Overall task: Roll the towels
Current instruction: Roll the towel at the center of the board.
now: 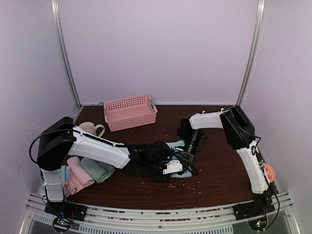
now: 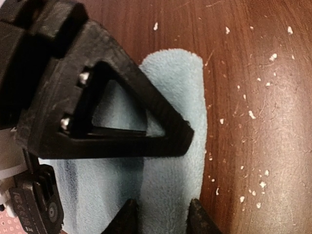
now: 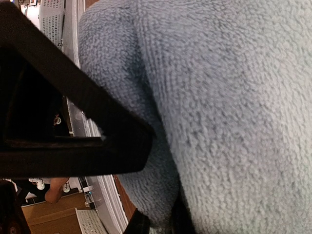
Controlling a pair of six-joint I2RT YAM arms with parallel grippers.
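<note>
Overhead, both arms are seen stretched to the middle of the dark wooden table [image 1: 224, 165], where the light blue towel [image 1: 183, 173] is spread beneath them. The left gripper [image 1: 169, 168] and the right gripper [image 1: 189, 157] are brought together over it, just beside each other. A rolled sage green towel [image 1: 100, 169] and a pink towel [image 1: 78, 176] are set by the left arm's base, with a mug [image 1: 91, 129] behind them and a pink basket [image 1: 130, 112] farther back.

From the left wrist, one black triangular finger [image 2: 122, 122] is seen lying across the blue towel, whose rounded edge is turned toward bare wood dotted with pale crumbs [image 2: 251, 114]. The left gripper's two fingertips show at the bottom edge, so those jaws are seen to stand apart over the towel.

From the right wrist, the view is filled by blue pile pressed against a black finger [image 3: 73, 136] — the jaws are drawn together on the towel.
</note>
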